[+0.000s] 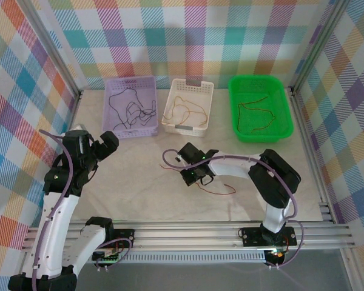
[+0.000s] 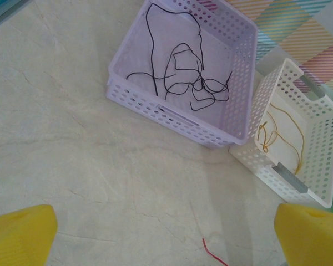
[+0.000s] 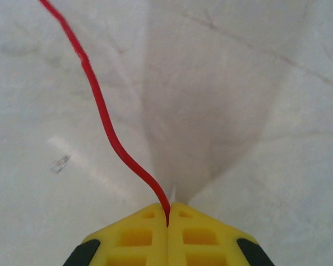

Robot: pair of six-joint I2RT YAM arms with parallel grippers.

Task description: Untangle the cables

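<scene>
Right end effector (image 3: 167, 221), fingers pressed together on the red cable (image 3: 100, 105), which trails across the table (image 3: 266, 111); left end effector (image 2: 165, 235) gapes wide, empty. Step: pickup. Next, probably lifting it toward the green bin (image 1: 255, 88).

Right wrist view: red cable (image 3: 102, 119) lower end hidden inside the pinched right gripper (image 3: 167, 217), upper end cut by top edge. Left wrist view: red stub clipped at bottom edge; left gripper (image 2: 165, 237) fingertips (image 2: 22, 233) cut at corners; purple basket (image 2: 241, 66) far rim cut off. Top view: cable partly under right gripper.
</scene>
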